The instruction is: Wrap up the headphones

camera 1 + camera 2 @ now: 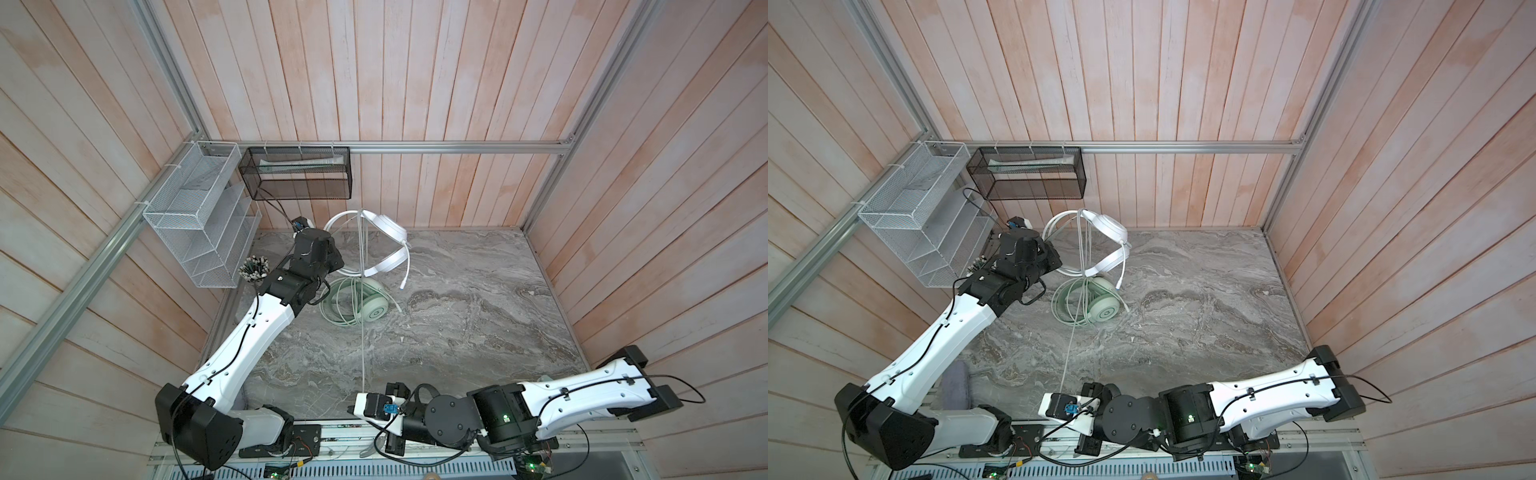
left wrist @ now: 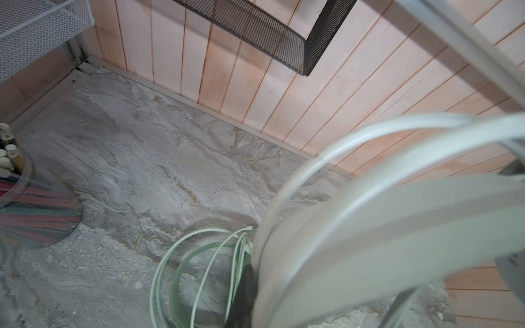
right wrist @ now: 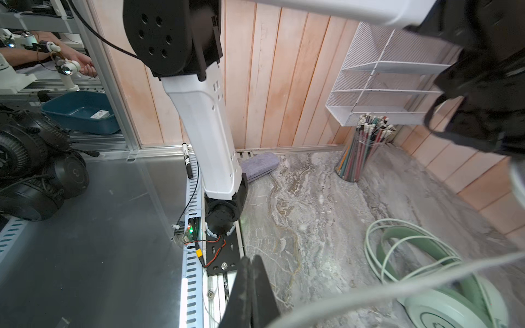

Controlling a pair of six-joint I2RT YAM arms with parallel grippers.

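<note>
**While White Cable Runs Taut, Mint Headset Lies Coiled**

Where the marble table (image 1: 478, 332) meets the far wall, a little left of the middle, the white headset (image 1: 384, 232) hangs clear of the surface in both top views. Its headband arches toward the left gripper (image 1: 338, 264). From above, that gripper's jaws are hidden under its own wrist, and the left wrist view shows only blur up close. They are closed, seemingly on the pale headband that crosses right in front of that lens.

From the top of the white headset, the white cable (image 1: 364, 332) runs in a straight line to the near edge of the table. There the right gripper (image 3: 251, 261) has its 2 black fingers pressed together on it.

The mint headset (image 1: 372, 309) lies flat on the table just nearer than the white one, with 1 round earcup facing up. Its mint cable (image 2: 176, 269) sits around it in several loose rings, and the white cable passes above them.

At the far left, a white wire rack (image 1: 195, 224) and a black mesh basket (image 1: 299, 174) hang on the walls. A cup of pencils (image 3: 360, 153) stands on the table below the rack.
</note>
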